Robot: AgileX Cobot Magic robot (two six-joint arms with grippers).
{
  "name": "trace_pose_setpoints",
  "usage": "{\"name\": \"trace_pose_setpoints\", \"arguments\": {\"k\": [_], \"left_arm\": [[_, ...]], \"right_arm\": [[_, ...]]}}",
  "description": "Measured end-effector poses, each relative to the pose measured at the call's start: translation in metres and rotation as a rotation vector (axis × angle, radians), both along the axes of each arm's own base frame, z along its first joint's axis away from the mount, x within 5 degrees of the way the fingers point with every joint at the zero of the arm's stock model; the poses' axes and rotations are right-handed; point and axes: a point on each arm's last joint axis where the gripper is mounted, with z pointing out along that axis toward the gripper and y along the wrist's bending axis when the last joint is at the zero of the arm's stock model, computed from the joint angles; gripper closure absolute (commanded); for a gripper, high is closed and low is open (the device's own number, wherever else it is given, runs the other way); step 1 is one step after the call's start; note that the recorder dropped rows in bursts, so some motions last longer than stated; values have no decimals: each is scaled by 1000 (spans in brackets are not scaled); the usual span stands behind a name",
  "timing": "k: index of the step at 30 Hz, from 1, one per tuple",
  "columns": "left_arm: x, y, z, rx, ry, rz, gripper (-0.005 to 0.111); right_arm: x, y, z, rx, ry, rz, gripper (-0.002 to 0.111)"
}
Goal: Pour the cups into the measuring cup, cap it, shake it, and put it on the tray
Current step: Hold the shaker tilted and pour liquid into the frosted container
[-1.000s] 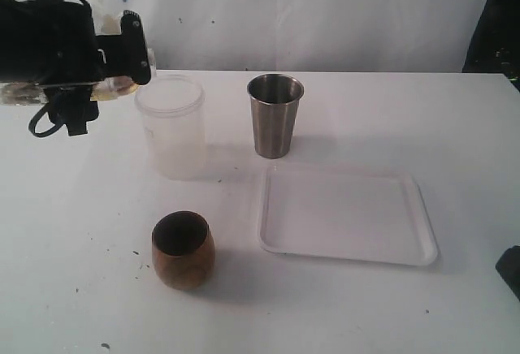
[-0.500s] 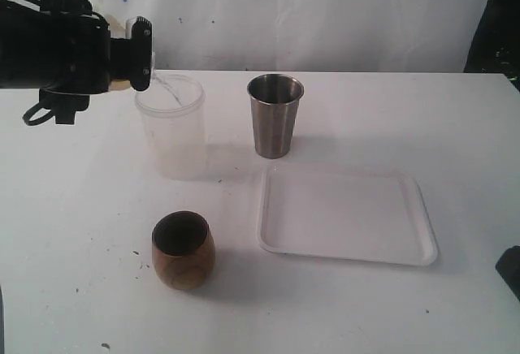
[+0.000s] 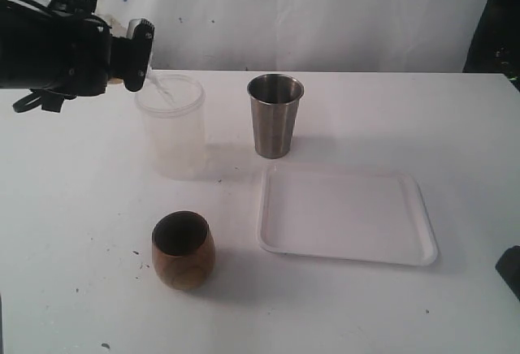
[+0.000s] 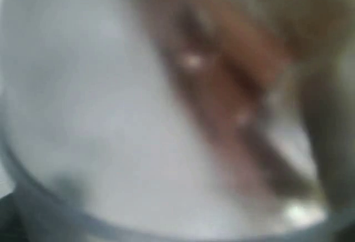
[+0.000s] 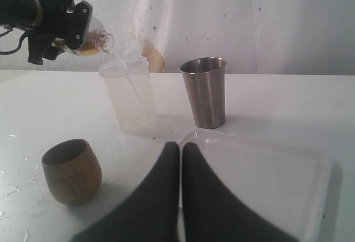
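My left gripper (image 3: 134,53) hangs at the far left, just above the rim of a frosted whitish plastic cup (image 3: 171,127). It is shut on a tilted clear container, which holds brownish liquid. A thin stream (image 5: 119,61) runs from it into the frosted cup. The left wrist view is a blur of clear plastic and brown. The steel tumbler (image 3: 275,115) stands upright behind the white tray (image 3: 410,244). The brown wooden cup (image 3: 183,250) sits near the front left. My right gripper (image 5: 181,146) is shut and empty, held up near the tray's near edge.
A white backdrop with dark specks (image 3: 325,13) closes off the back of the white table (image 3: 73,208). A dark shape (image 3: 510,271) shows at the right edge of the exterior view.
My left gripper has risen a little and rolled, tipping the clear container further. A stream now falls into the frosted cup. The right arm has not moved.
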Motion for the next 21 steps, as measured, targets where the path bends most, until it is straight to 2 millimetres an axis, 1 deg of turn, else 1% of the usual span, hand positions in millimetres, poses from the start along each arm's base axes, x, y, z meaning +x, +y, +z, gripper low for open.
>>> {"name": "trace_pose_setpoints", "arguments": {"k": [21], "left_arm": [[4,-1,11,144,-65,-65,107]], "right_arm": [[0,0,0,0,0,0,107]]}}
